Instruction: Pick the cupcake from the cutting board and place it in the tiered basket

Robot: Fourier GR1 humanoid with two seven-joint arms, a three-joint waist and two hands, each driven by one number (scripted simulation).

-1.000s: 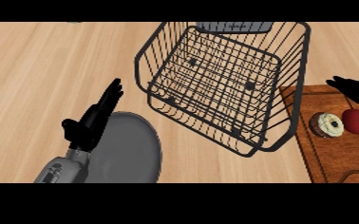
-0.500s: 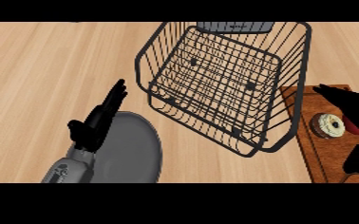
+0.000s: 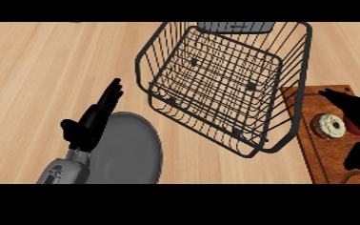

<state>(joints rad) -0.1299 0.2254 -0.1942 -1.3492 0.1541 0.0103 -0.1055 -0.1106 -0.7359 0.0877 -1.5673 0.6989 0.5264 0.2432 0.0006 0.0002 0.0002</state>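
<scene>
The cupcake (image 3: 327, 125), pale frosting in a dark wrapper, stands on the brown cutting board (image 3: 313, 155) at the right edge. My right hand (image 3: 340, 103) comes in from the right, open. Its fingers lie just beyond and to the right of the cupcake, and its thumb shows below near the board's front. The fingers are not closed on the cupcake. The black wire tiered basket (image 3: 219, 78) stands left of the board, its grid floor showing. My left hand (image 3: 93, 119) rests open at the lower left, fingers straight and pointing up.
A grey round plate (image 3: 128, 148) lies under and beside my left hand. A red object (image 3: 351, 126) peeks out behind my right hand's fingers, right of the cupcake. The wooden counter (image 3: 56, 62) stretches to the left and far side.
My right hand has moved left and nearer over the cutting board, now flanking the cupcake and covering most of the red object. The left hand has barely shifted.
</scene>
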